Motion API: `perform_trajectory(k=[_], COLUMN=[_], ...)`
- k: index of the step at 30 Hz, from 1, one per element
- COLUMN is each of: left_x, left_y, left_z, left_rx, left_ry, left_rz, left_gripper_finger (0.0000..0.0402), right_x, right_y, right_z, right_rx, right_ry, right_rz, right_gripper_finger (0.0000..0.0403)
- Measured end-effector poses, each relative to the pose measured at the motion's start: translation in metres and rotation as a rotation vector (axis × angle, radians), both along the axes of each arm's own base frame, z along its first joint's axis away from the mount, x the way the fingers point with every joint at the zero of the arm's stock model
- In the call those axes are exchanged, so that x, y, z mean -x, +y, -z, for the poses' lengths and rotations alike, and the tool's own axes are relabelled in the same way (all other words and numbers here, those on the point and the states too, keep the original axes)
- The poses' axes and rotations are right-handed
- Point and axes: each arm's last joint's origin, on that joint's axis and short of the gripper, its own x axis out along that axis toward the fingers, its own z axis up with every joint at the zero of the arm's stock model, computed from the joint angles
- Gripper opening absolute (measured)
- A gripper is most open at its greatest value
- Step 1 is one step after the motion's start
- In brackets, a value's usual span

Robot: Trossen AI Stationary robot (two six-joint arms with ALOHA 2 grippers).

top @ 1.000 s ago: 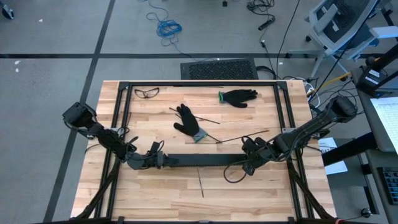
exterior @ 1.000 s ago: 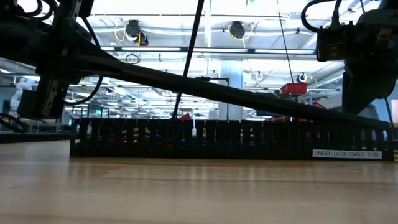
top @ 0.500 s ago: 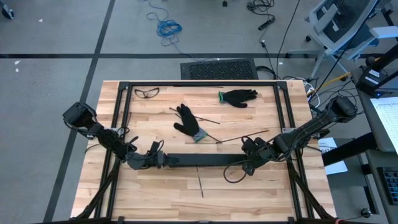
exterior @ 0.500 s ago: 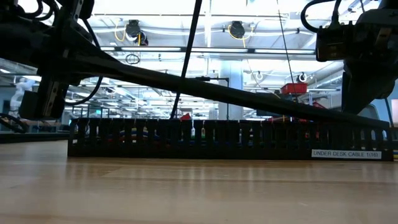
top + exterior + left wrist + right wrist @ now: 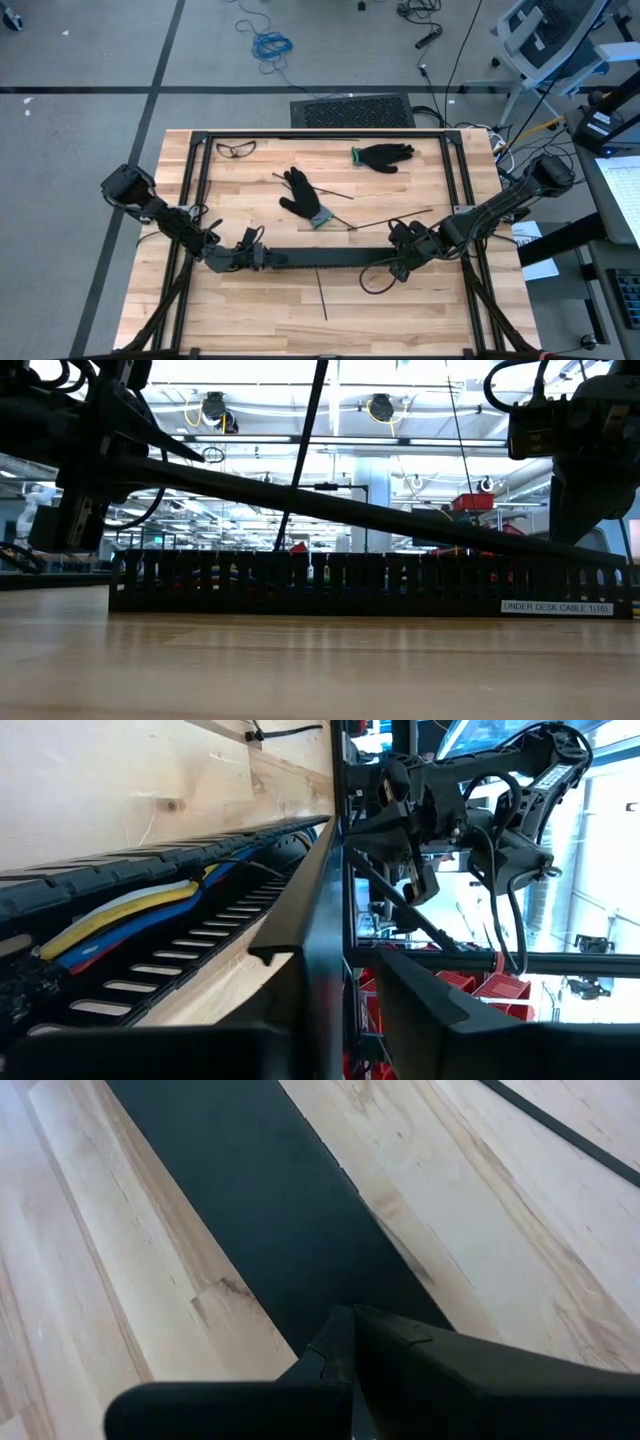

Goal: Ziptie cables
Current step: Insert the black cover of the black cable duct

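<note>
While the cables (image 5: 130,915) lie inside the black slotted strip (image 5: 325,257) at the table's (image 5: 400,310) near middle, I see a ziptie round them, its long tail sticking out of the strip. My left fingers (image 5: 262,256) sit at the strip's left end; they are slightly apart. My right fingers (image 5: 400,262) are pressed together over its right end. Its label (image 5: 556,606) reads "UNDER DESK CABLE 1(16)".

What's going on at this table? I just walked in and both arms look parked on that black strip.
Two robot arms work at a black slotted cable tray lying across the wooden table. The left pincer is at its left end, where the cables lie inside. The right pincer, shut, is at the right end. Two gloves and safety glasses lie untouched farther back.
</note>
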Motion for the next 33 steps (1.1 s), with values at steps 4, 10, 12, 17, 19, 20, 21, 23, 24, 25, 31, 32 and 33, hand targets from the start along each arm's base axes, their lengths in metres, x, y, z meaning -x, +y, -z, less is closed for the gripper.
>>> perform_trajectory(k=[4,10,12,17,19,20,21,23,24,25,31,32,33], left_x=[0.0001,0.0001,0.0001,0.0004,0.0004,0.0004,0.0004,0.0004,0.0004,0.0004,0.002,0.0023,0.0024], left_y=[0.0,-0.0001,-0.0001,0.0001,0.0001,0.0001,0.0001,0.0004,0.0005,0.0006,0.0019,0.0022,0.0023], left_z=[0.0006,0.0008,0.0009,0.0024,0.0024,0.0024,0.0024,0.0024,0.0023,0.0024,0.0084,0.0094,0.0098], left_rx=[0.017,0.042,0.05,0.058,0.058,0.058,0.058,0.056,0.055,0.055,0.062,0.059,0.06], left_ry=[0.006,0.007,0.007,0.021,0.021,0.021,0.021,0.019,0.018,0.019,0.07,0.08,0.083], left_rz=[-0.003,-0.005,-0.006,-0.01,-0.01,-0.01,-0.011,-0.018,-0.023,-0.025,-0.048,-0.05,-0.053], left_gripper_finger=[0.013,0.0162,0.0167,0.0169,0.0169,0.0169,0.0169,0.017,0.017,0.017,0.017,0.017,0.017], right_x=[0.0001,0.0002,0.0002,0.0003,0.0003,0.0003,0.0003,0.0003,0.0003,0.0003,0.0004,0.0004,0.0004], right_y=[-0.0001,-0.0001,-0.0002,-0.0002,-0.0002,-0.0002,-0.0002,-0.0002,-0.0002,-0.0002,-0.0003,-0.0003,-0.0003], right_z=[0.0003,0.0004,0.0004,0.0005,0.0005,0.0005,0.0005,0.0005,0.0005,0.0005,0.0006,0.0007,0.0007], right_rx=[0.002,0.002,0.003,0.003,0.003,0.003,0.003,0.003,0.003,0.003,0.003,0.004,0.003], right_ry=[0.001,0.002,0.002,0.003,0.003,0.003,0.003,0.003,0.003,0.003,0.004,0.004,0.004], right_rz=[0.0,0.0,0.0,0.0,0.0,0.0,0.0,0.001,0.0,0.001,0.001,0.001,0.001], right_gripper_finger=[0.0,0.0,0.0,0.0,0.0,0.0,0.0,0.0,0.0,0.0,0.0,0.0,0.0])
